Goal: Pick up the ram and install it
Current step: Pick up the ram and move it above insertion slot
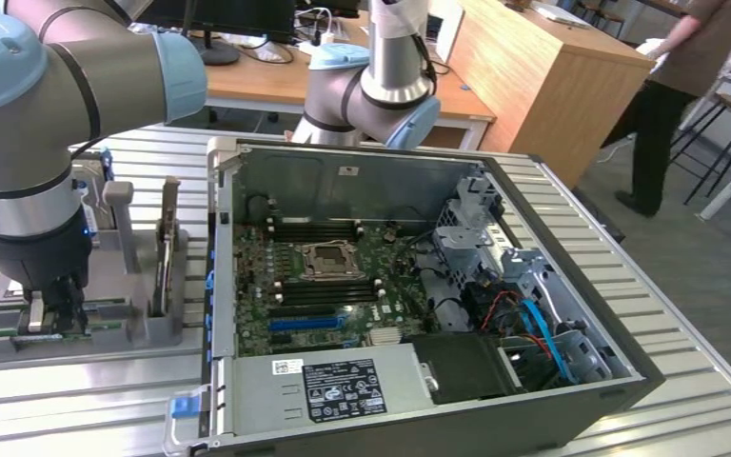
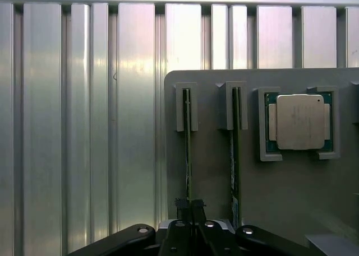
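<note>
Gripper [image 2: 189, 204] pinched narrow on the upright ram [image 2: 187, 155], arm [image 1: 35, 190] pointing straight down over grey holder [image 2: 280, 200]

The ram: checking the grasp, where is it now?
The ram stands on edge in the gray holder, at the exterior view's left of the computer case, gripper shut on it.

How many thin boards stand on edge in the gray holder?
3: the ram in the end effector, a second board beside it nearer the processor, a taller card at the holder's right end in the exterior view; more may be hidden.
</note>
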`<state>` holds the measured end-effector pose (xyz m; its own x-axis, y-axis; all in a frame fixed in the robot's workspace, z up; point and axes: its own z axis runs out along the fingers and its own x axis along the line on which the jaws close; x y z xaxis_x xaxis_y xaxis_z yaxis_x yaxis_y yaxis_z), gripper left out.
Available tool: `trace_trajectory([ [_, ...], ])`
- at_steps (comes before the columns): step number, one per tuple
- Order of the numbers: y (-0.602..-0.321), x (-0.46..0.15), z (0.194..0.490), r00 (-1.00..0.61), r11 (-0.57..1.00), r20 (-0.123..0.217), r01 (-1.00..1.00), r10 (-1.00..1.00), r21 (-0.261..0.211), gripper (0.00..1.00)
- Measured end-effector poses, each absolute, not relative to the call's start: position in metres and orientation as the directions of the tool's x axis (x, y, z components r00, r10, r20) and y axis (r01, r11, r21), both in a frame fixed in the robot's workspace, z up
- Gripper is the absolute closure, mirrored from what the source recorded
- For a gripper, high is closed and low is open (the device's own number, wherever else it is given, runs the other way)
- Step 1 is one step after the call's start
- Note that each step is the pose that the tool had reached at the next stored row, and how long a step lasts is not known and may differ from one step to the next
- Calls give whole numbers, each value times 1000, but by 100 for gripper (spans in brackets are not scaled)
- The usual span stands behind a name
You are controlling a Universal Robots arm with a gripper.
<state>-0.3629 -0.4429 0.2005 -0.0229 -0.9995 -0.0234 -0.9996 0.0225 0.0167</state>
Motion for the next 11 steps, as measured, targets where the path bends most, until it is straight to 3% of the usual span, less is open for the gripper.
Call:
trace_trajectory([
  [11,-442,-363,200,-24,23,-4,-1000,-1000,16,88],
])
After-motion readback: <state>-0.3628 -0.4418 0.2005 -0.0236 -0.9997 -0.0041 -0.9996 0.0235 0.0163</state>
